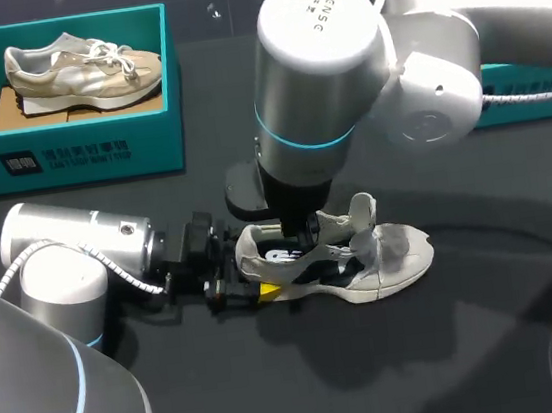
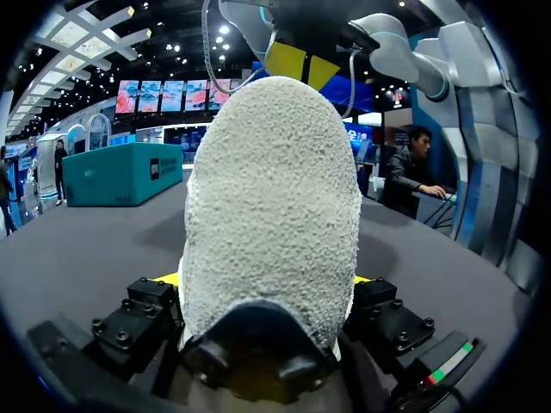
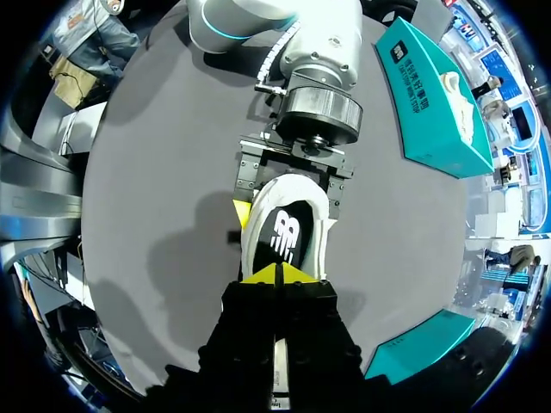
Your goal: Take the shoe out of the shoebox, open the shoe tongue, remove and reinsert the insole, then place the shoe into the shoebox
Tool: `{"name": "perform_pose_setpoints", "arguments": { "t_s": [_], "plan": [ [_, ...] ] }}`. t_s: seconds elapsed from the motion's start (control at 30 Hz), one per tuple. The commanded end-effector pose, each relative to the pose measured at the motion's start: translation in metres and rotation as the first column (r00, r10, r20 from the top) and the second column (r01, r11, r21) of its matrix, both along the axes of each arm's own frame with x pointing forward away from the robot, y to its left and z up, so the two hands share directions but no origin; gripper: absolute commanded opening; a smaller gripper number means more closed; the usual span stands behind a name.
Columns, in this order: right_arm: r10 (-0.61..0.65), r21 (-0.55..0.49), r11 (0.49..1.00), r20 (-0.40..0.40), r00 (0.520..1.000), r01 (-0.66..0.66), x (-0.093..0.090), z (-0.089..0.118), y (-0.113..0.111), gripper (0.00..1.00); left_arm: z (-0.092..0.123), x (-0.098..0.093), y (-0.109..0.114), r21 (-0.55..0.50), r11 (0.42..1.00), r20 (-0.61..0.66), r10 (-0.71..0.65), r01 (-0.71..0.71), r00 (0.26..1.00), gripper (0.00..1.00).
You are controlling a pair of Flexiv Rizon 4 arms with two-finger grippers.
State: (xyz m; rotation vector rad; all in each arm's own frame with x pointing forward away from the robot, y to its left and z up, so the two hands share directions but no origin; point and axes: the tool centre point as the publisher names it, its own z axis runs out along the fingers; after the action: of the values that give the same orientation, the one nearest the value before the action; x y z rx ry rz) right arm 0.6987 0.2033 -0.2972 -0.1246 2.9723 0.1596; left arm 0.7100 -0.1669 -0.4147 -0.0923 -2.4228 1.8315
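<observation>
Item: shoe point(image 1: 364, 266). Lies on its sole on the table point(image 1: 475, 353), near centre, toe to the right, heel to the left, well apart from the shoebox point(image 1: 78, 155) at far left. The tongue point(image 1: 356, 214) stands raised and the mouth is open.

Item: insole point(image 3: 284, 237). Seen down the right wrist view, lying flat inside the shoe at the heel end.

Item: left gripper point(image 1: 236, 274). Comes in low from the left. Its fingers clamp the heel from both sides and steady the shoe.

Item: right gripper point(image 3: 276, 274). Hangs straight down over the shoe mouth, tips pressed together well above the insole. Whether a fold of insole lies between them cannot be told.

Item: spare shoe point(image 1: 83, 69). Rests inside the shoebox, untouched.

Step in hand, as judged: the insole work, since the shoe is out and the tongue is open. With the insole seated, it may be either about to be lifted or just pressed back.

Next move calls for: if lifting, a firm pinch on the insole edge and a pull up and back through the mouth, the heel clamp holding against it. If reseated, freeing the right gripper before the shoe goes to the shoebox
</observation>
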Motion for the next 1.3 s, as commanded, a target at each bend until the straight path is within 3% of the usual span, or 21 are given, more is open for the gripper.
{"name": "perform_pose_setpoints", "arguments": {
  "t_s": [0.03,0.2,0.7,1.3],
  "plan": [
    [0.0,0.0,1.0,0.0,1.0,0.0,0.0,-0.001,0.0,0.0,-0.001,0.0,-0.002,0.002,1.0,0.0,-0.001,0.001,1.0,0.0],
    [0.0,0.0,1.0,0.0,1.0,0.0,0.0,-0.001,0.0,0.0,-0.001,0.0,-0.002,0.002,1.0,0.0,-0.001,0.001,1.0,0.0],
    [0.013,-0.006,1.0,-0.016,1.0,-0.013,0.017,-0.043,0.013,0.0,-0.001,0.0,-0.002,0.002,1.0,0.0,-0.001,0.001,1.0,0.0],
    [-0.037,-0.021,0.999,-0.027,0.999,0.037,0.017,-0.083,-0.008,0.0,-0.001,0.0,-0.002,0.002,1.0,0.0,-0.001,0.001,1.0,0.0]
  ]
}}
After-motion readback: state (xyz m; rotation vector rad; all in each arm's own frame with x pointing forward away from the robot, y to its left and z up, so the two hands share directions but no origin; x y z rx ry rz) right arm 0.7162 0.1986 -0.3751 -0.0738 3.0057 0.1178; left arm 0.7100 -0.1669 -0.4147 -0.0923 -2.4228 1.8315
